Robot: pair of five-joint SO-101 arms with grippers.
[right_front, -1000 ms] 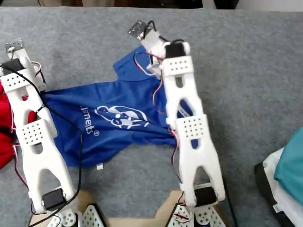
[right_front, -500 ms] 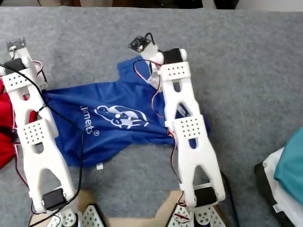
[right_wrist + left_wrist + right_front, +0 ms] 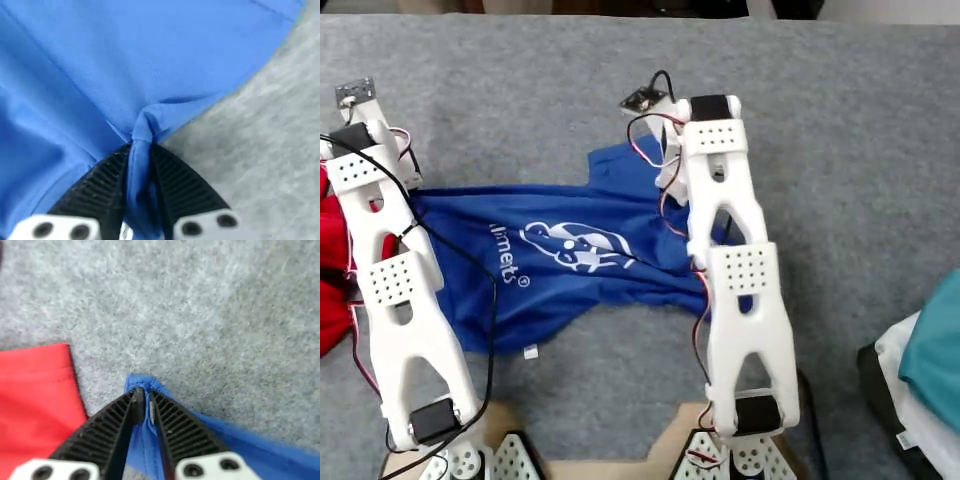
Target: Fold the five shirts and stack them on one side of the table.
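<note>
Left fingers (image 3: 111, 424) and right fingers (image 3: 102, 184) each pinch the blue shirt (image 3: 560, 250), red shirt (image 3: 35, 400) beside the left.

You are looking down at a table (image 3: 860, 150) that is wearing a grey, felt-like cover edge to edge. A tan board (image 3: 620, 468) is lying at its near edge. A dark strip (image 3: 720, 8) is running behind the far edge, giving way to a pale patch (image 3: 890, 10).

The blue shirt (image 3: 570, 250), white print facing up, lies spread and creased on the grey counter (image 3: 840, 120). A bunched red shirt (image 3: 332, 270) lies just beside one corner of it. A teal shirt (image 3: 932, 350) sits well apart at the opposite edge.
</note>
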